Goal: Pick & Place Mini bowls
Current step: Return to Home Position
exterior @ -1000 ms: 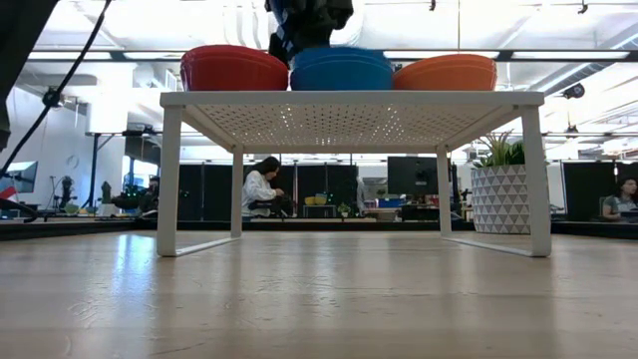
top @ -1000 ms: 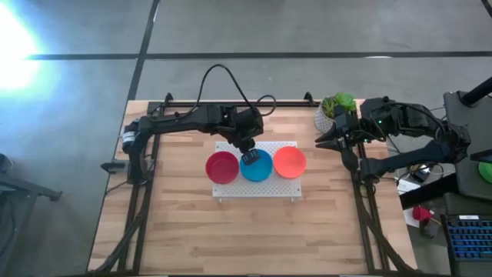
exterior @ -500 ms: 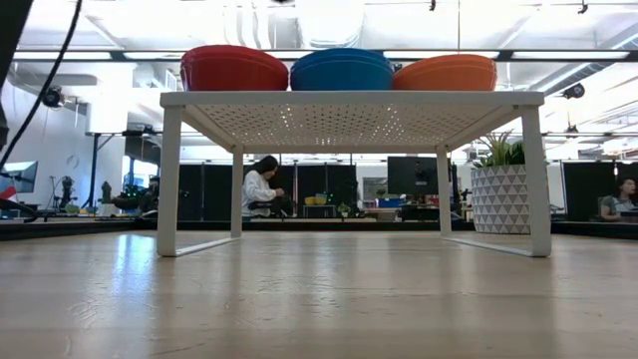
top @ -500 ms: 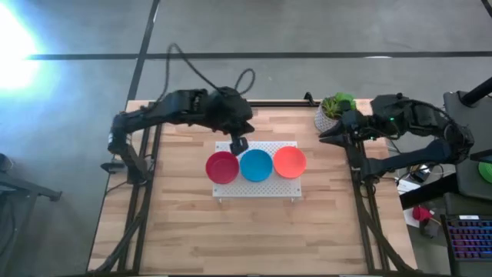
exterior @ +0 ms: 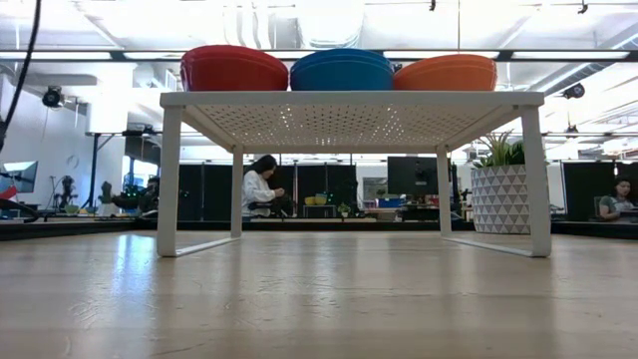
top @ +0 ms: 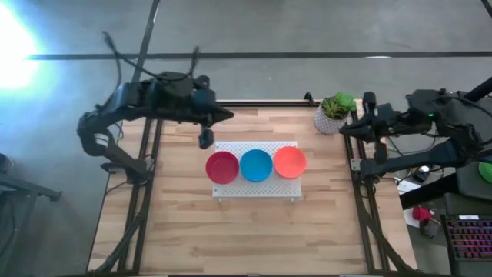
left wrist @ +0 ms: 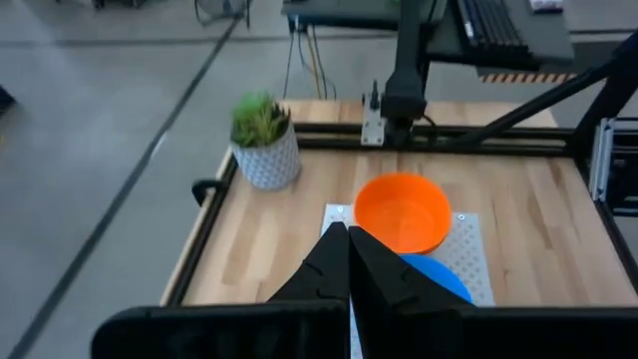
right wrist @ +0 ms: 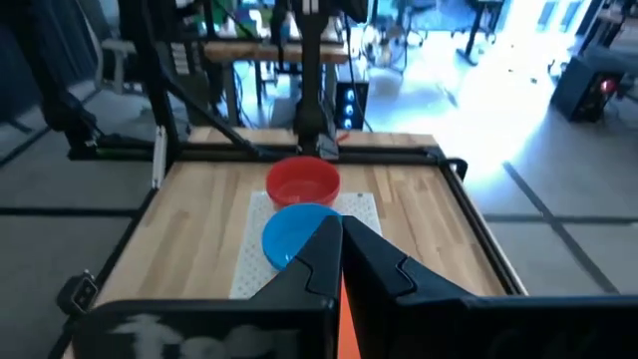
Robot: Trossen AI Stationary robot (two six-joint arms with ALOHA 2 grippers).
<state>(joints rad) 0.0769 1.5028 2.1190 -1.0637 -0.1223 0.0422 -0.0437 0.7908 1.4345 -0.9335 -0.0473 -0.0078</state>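
Three mini bowls stand in a row on a white perforated board (top: 254, 188) that is raised on legs (exterior: 349, 100): red (top: 222, 167), blue (top: 256, 165) and orange (top: 290, 161). They rest on their bases, rims up. The low view shows them side by side: red (exterior: 233, 68), blue (exterior: 341, 70), orange (exterior: 446, 72). My left gripper (top: 225, 115) is shut and empty, above the table's far left, apart from the bowls. My right gripper (top: 344, 131) is shut and empty at the table's right edge, next to the plant.
A white pot with a green plant (top: 332, 114) stands at the far right corner, close to my right gripper; it also shows in the low view (exterior: 501, 197). The wooden table top (top: 254, 231) on the near side of the board is bare. People sit in the room behind.
My left gripper has risen off the blue bowl and drawn back toward the table's far left edge. The blue bowl stays on the board between the red and orange ones. My right gripper has drawn back toward the table's right edge.
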